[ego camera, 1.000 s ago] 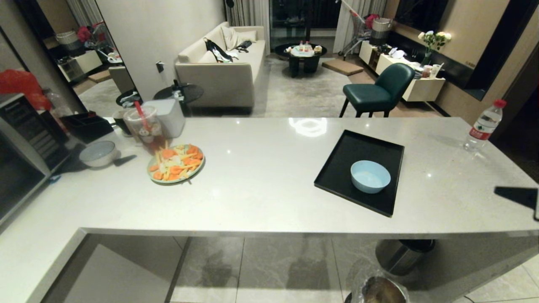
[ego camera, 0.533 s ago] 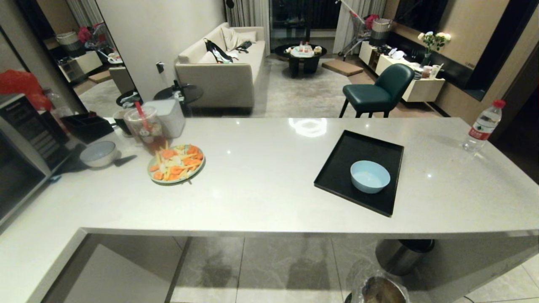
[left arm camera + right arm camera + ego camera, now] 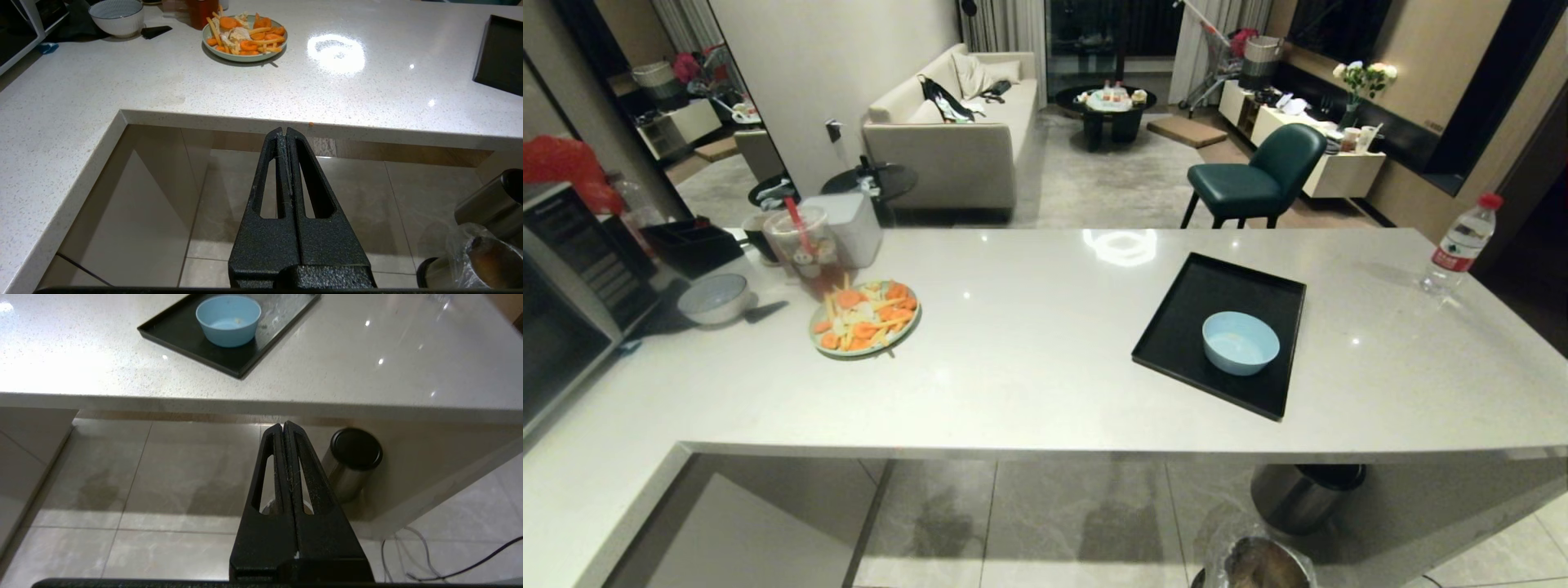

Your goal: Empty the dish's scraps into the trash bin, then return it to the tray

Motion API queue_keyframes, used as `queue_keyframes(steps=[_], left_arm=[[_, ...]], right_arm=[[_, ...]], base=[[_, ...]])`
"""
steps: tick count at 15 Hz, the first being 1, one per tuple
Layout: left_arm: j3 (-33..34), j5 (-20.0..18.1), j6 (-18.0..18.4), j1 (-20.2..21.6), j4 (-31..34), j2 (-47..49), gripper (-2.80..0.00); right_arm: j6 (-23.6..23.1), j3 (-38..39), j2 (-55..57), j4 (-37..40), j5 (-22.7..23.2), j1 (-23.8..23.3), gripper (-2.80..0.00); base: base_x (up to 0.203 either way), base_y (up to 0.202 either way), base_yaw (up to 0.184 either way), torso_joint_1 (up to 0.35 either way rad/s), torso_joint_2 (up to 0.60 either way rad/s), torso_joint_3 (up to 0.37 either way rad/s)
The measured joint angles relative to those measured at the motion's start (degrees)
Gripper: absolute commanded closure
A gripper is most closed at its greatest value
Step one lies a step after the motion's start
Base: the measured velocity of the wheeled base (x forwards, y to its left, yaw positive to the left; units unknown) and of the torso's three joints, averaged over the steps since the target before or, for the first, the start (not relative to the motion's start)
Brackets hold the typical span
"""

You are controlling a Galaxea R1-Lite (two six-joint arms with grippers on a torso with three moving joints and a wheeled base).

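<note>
One light-blue dish (image 3: 1241, 342) sits upright on the black tray (image 3: 1192, 314), toward the tray's near right part, and the tray lies flat on the pale bench (image 3: 1029, 359). From the right wrist view the dish (image 3: 228, 319) holds only a few small tan scraps at its bottom. On the floor in front of the bench stands the trash bin (image 3: 1258, 563), a steel cylinder with a clear bag over its rim (what lies inside it cannot be made out). Just behind it, partly under the bench edge, is a second steel bin with a black lid (image 3: 350, 462), shut.

Far to the left on the bench, well apart from the tray, a green plate (image 3: 864, 318) carries a heap of orange slices and yellow sticks. Near it stand one grey-white bowl (image 3: 714, 298), its inside not visible, one plastic cup (image 3: 805, 249) with a red straw and dark drink, and one white box (image 3: 854, 224). One water bottle (image 3: 1460, 243) with a red cap stands at the bench's far right.

Counted: two bowls, one plate, one tray, two bins, one cup, one bottle.

The left claw (image 3: 285, 132) hangs below the bench edge over the floor, its two fingers pressed together on nothing. The right claw (image 3: 283, 428) hangs likewise over the floor tiles near the lidded bin, fingers together and empty.
</note>
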Motion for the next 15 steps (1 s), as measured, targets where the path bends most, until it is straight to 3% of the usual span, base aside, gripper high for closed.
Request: queue_keyframes(steps=[5, 15], left_arm=[[0.00, 0.00, 0.00, 0.02, -0.02, 0.00, 0.00], [0.00, 0.02, -0.02, 0.02, -0.02, 0.00, 0.00]], right_arm=[[-1.84, 0.18, -8.40, 2.15, -0.02, 0.50, 0.00], [-0.92, 0.21, -10.11, 2.24, 0.06, 0.56, 0.00]], base=[[0.000, 0.000, 0.000, 0.000, 0.00, 0.000], [0.000, 0.000, 0.000, 0.000, 0.00, 0.000]])
